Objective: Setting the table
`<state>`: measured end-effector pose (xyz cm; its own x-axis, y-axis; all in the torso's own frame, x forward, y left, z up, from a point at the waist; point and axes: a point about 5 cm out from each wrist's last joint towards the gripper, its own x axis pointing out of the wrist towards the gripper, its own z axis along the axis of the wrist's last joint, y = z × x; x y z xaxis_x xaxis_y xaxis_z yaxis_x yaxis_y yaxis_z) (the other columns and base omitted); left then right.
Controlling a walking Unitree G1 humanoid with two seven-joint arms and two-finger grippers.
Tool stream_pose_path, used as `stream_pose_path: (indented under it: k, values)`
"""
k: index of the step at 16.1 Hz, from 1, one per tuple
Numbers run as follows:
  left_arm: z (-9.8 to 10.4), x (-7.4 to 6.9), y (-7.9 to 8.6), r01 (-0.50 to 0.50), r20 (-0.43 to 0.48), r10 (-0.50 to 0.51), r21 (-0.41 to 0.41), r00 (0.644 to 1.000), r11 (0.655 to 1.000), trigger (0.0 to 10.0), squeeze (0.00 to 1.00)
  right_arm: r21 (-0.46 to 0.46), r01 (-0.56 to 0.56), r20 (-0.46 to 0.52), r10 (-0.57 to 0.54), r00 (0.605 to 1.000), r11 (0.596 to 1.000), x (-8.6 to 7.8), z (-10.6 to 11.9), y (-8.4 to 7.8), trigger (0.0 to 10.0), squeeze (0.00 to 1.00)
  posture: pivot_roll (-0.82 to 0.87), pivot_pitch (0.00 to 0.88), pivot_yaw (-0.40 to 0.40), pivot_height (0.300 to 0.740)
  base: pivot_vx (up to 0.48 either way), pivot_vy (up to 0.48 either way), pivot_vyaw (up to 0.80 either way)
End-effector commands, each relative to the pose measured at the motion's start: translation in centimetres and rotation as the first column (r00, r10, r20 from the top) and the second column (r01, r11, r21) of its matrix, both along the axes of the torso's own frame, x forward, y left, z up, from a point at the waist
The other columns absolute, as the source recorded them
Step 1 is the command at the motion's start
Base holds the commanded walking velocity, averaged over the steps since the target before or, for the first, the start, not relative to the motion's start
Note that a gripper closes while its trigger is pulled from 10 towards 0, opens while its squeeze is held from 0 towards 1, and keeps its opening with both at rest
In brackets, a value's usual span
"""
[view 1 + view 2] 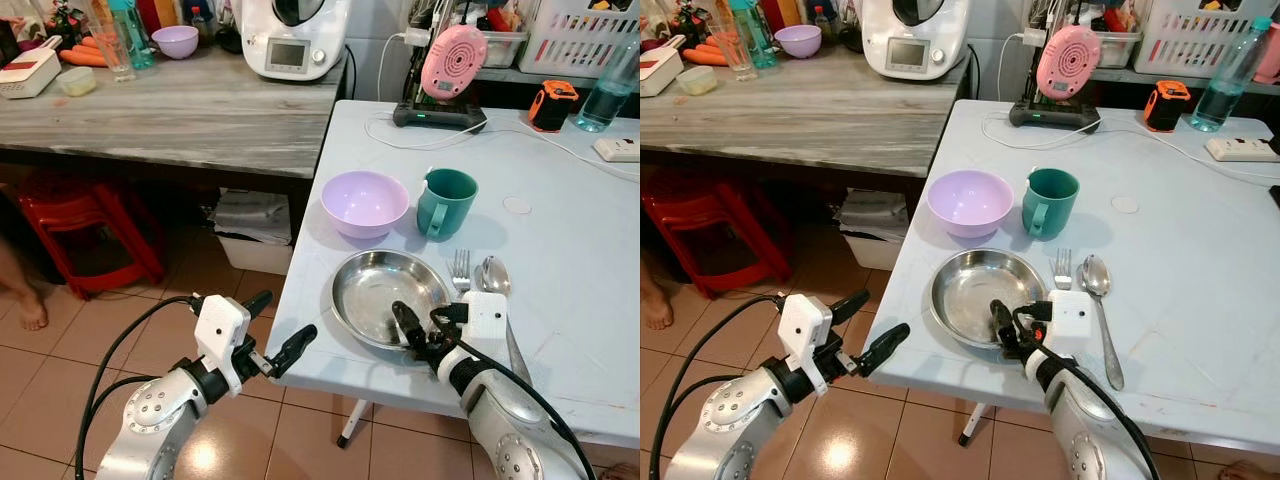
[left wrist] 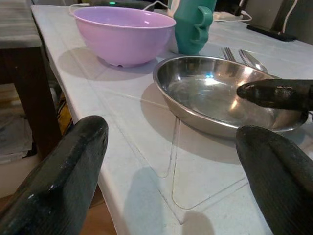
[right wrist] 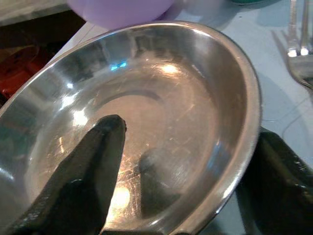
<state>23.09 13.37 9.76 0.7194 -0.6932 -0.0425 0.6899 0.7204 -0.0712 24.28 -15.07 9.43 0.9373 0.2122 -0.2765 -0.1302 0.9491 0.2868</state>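
Fingers of the right gripper (image 1: 418, 330) straddle the near rim of the steel plate (image 1: 385, 290), one inside, one outside, not visibly clamped. Left gripper (image 1: 280, 330) hovers spread at the plate's nine o'clock, off the table (image 1: 570, 250) edge. Purple bowl (image 1: 365, 203) and green mug (image 1: 445, 201) sit at twelve, fork (image 1: 460, 270) and spoon (image 1: 497, 285) at three: the setting looks nearly complete, perhaps final plate placement remaining.

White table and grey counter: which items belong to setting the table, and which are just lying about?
Job:
round steel plate, right tool straddling its near rim
lilac plastic bowl
teal handled mug
steel fork
steel spoon

Lying about:
pink round device on its stand
white kitchen appliance
clear water bottle
red plastic stool
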Motion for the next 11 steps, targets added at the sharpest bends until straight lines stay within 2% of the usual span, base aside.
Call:
stream_pose_path:
  k: [1,11]
  values:
    - [0.27,-0.1,-0.06,0.019,0.019,-0.019,0.007,1.0,1.0,10.0,0.0,0.016,0.018,-0.044,-0.017,0.999,1.0,-0.2,-0.59,-0.14,0.0,0.0,-0.06,0.078,0.014,0.74,0.0,0.0,0.0]
    - [0.44,-0.27,-0.32,0.054,0.027,-0.054,-0.004,0.998,0.999,10.0,0.0,0.118,0.093,-0.139,-0.077,0.987,0.989,-0.12,-1.42,-0.33,0.0,0.0,-0.05,0.071,0.014,0.74,0.0,0.0,0.0]
